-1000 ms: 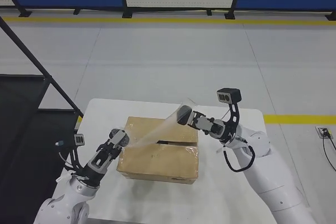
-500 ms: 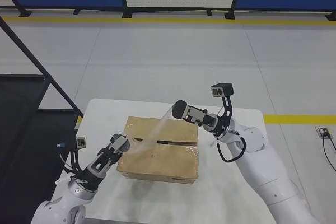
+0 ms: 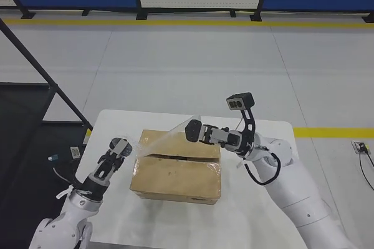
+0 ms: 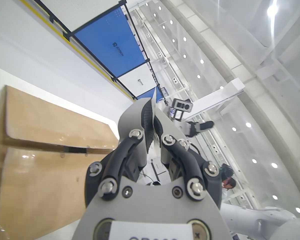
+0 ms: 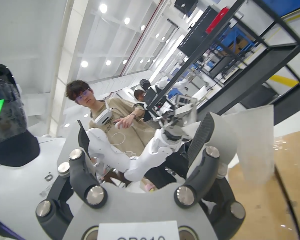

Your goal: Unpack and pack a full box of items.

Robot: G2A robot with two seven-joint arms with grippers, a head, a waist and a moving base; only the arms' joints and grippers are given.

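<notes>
- The box sits in the middle of the table. Its flaps are down, so I think nothing has come out of it yet.
- A strip of clear tape hangs over the top of the box. It runs from the left hand's closed fingers up to the right hand. I think it is already off the box.
- The right hand hangs just above the far edge of the box. Its fingers are spread wide. The tape is stuck to the outside of one finger, not pinched between them. Tape is sticky, so that may be why it clings there.
- The left hand is just beside the box's left end, toward the table's left edge and at the low end of the tape. Its pads are pressed together. A thin pale sliver pokes out between them. It is the end of the tape.
- My guess is that the tape must come off that finger before anyone lifts the flaps.
</notes>
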